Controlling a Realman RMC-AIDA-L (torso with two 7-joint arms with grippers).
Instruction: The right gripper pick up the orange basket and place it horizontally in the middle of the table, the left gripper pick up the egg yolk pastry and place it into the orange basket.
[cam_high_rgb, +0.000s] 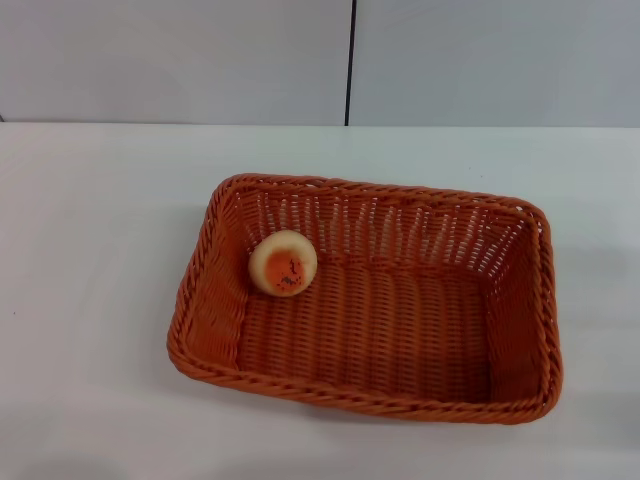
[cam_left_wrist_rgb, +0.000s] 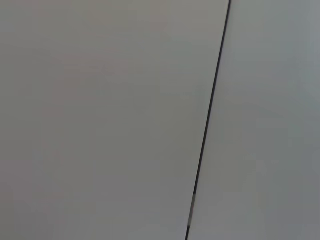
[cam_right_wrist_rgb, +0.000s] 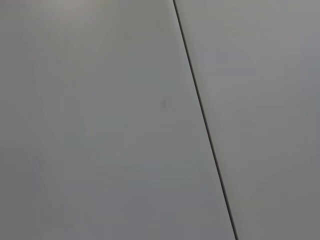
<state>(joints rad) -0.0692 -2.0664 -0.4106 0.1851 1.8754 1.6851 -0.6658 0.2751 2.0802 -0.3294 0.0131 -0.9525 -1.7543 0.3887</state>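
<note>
The orange basket (cam_high_rgb: 366, 296) lies with its long side across the middle of the white table (cam_high_rgb: 90, 250) in the head view. Inside it, the egg yolk pastry (cam_high_rgb: 283, 263) rests against the far left inner wall, tipped so its orange-red glazed top faces me. Neither gripper shows in any view. Both wrist views show only a plain grey wall with a thin dark seam.
A grey wall (cam_high_rgb: 170, 60) with a dark vertical seam (cam_high_rgb: 349, 60) stands behind the table's far edge. The same seam crosses the left wrist view (cam_left_wrist_rgb: 207, 120) and the right wrist view (cam_right_wrist_rgb: 202, 115).
</note>
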